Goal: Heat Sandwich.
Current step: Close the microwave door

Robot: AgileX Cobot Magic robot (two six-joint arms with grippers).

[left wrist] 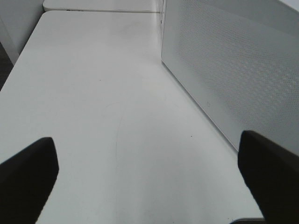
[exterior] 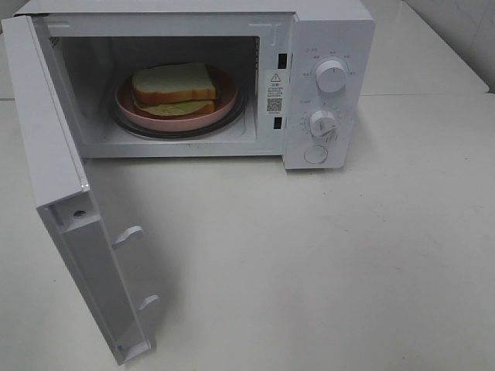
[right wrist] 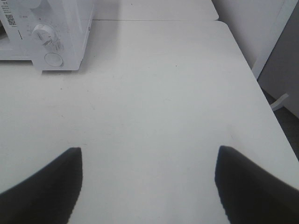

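From the high camera we see the white countertop microwave oven (exterior: 332, 31) with its white hinged door (exterior: 46, 116) swung wide to the left. The sandwich of two white bread slices with tan crust (exterior: 173, 89) lies on a round pink plate (exterior: 223, 107) inside the cavity. It sits centred there, which we judge suits even heating. Neither arm shows in this view.

In the left wrist view, the left gripper (left wrist: 145, 137) has its dark fingers spread wide and holds nothing. It is above the white table (left wrist: 93, 93), just beside the door's perforated face, and we judge it is placed to push the door shut.

In the right wrist view, the right gripper (right wrist: 149, 149) is likewise spread and empty. It faces the open white table, with the control panel only at the upper left edge of the view.
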